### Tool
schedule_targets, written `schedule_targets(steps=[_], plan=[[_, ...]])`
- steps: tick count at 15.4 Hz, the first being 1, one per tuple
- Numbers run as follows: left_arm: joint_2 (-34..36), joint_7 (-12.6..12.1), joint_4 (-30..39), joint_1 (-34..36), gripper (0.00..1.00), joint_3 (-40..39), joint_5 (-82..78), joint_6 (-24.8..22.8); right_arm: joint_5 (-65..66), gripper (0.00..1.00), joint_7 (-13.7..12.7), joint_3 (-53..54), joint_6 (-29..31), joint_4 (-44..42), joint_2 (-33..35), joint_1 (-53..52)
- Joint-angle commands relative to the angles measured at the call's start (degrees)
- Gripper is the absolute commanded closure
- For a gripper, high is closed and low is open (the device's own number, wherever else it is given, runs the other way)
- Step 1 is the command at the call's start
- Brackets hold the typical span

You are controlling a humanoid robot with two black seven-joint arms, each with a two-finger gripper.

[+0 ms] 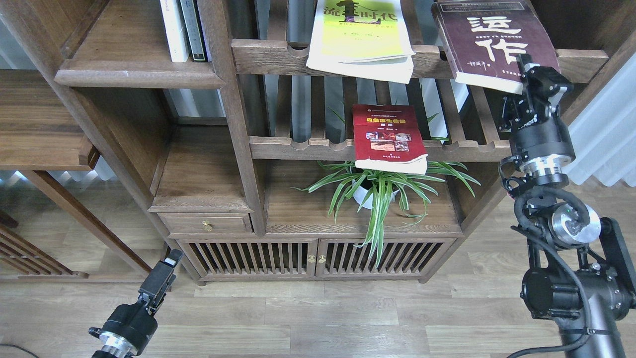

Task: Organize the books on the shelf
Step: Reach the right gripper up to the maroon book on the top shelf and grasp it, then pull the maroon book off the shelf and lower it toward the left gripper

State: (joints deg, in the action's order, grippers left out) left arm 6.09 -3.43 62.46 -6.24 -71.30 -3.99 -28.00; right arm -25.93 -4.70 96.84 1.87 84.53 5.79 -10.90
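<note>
Maroon book (494,42) top cut off, right gripper (527,69) clamped on its corner, left gripper (166,266) grip state unclear.

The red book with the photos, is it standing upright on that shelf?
No, the red book lies flat on a slatted rack, its front edge overhanging the plant.

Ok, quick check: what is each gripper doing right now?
Left gripper: low by the floor, holding nothing; open or shut cannot be told.
Right gripper: at the maroon book's lower right corner; gripping it.
</note>
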Motion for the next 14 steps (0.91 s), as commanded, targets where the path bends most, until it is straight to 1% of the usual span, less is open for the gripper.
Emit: schedule_targets(steps=[1,2,4,8,9,13,14], plan=[[-0.03,0.0,-0.23,0.09,0.0,0.11,-0.05,0.0,-3.16,0.95,-0.05,0.28,3.84,1.69,0.71,1.66],[-0.03,0.0,-0.32,0.09,0.0,0.11,-0.05,0.0,-3.69,0.95,0.04,0.36,4.37,1.95,0.62,2.36],[-0.03,0.0,-0.67,0.18,0.0,0.28,-0.05,0.0,-5.97,0.95,0.04,0.54,7.52,2.92,0.8,4.38],[-0.03,0.0,-0.76,0.09,0.0,0.64,-0.05,0.0,-9.14,0.95,0.13,1.15,11.83,5.2,1.06,10.0],[-0.03,0.0,-0.76,0.09,0.0,0.55,-0.05,0.0,-10.8,0.95,0.04,1.59,14.28,6.25,1.5,14.54],[-0.02,0.0,-2.33,0.09,0.0,2.56,-0.05,0.0,-16.51,0.95,-0.31,1.25,22.2,6.79,5.8,25.64],[-0.03,0.0,-2.51,0.26,0.0,3.27,-0.05,0.0,-18.61,0.95,-1.27,1.24,23.43,6.7,6.51,28.79]])
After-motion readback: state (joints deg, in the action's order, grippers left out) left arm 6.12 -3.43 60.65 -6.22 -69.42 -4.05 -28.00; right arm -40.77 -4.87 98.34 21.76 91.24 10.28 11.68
